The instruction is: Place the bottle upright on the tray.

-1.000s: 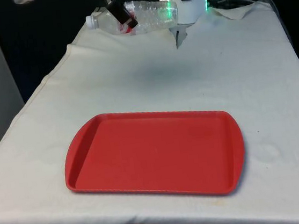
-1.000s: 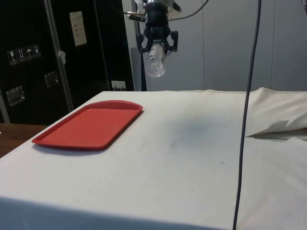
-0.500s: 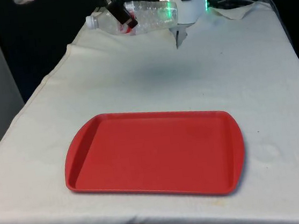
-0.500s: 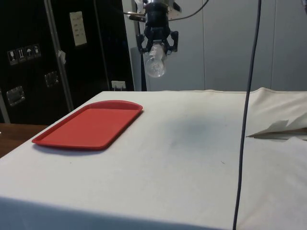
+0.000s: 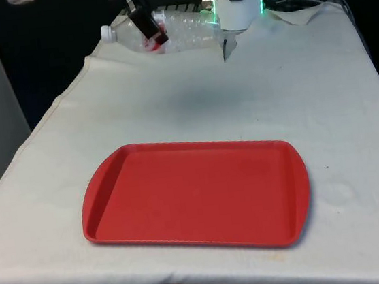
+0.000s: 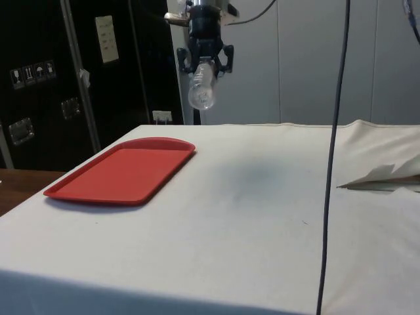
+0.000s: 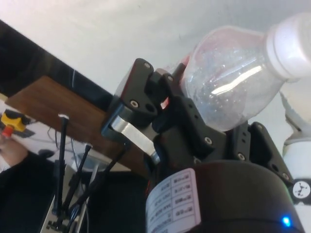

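The gripper (image 5: 147,29) carried the clear bottle (image 5: 163,30) towards the front view's left. In the side view, the bottle (image 6: 201,88) shifted nearer the red tray's (image 6: 118,174) side of the table.

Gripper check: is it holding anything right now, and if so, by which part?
Yes. The gripper is shut on the clear plastic bottle, clamping its body near the shoulder, just behind the white cap. The bottle lies sideways, high above the table.
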Controlling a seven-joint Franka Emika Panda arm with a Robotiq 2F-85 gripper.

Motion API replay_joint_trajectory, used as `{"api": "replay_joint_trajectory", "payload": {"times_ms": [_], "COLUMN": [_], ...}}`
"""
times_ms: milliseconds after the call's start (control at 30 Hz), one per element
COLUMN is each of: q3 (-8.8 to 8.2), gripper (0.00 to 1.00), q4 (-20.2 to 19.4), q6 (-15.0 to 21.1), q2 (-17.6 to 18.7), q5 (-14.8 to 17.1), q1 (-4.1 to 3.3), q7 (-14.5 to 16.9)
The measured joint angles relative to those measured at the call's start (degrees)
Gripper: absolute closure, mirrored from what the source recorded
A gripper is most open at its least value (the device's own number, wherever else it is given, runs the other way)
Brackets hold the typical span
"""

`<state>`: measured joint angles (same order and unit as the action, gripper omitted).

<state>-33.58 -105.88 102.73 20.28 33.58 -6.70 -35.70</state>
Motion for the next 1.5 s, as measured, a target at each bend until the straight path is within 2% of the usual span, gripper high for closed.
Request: {"api": "replay_joint_trajectory", "payload": {"times_ms": [300,633,800,1033,1500], "q3": [0.52,1.55,1.66,2.01,2.01], "gripper": [0.67,0.67,0.67,0.67,0.67], "q4": [0.9,1.1,1.4,3.4,8.5], "q6": [4.3,11.2,12.7,16.6,19.0], "q2": [1.0,1.8,2.3,4.3,8.5], "q5": [0.0,-0.1,-0.1,-0.3,-3.0], "q1": [-0.34,-0.69,-0.80,-1.15,-1.43], "q7": [-0.1,-0.1,-0.1,-0.7,-4.2]}}
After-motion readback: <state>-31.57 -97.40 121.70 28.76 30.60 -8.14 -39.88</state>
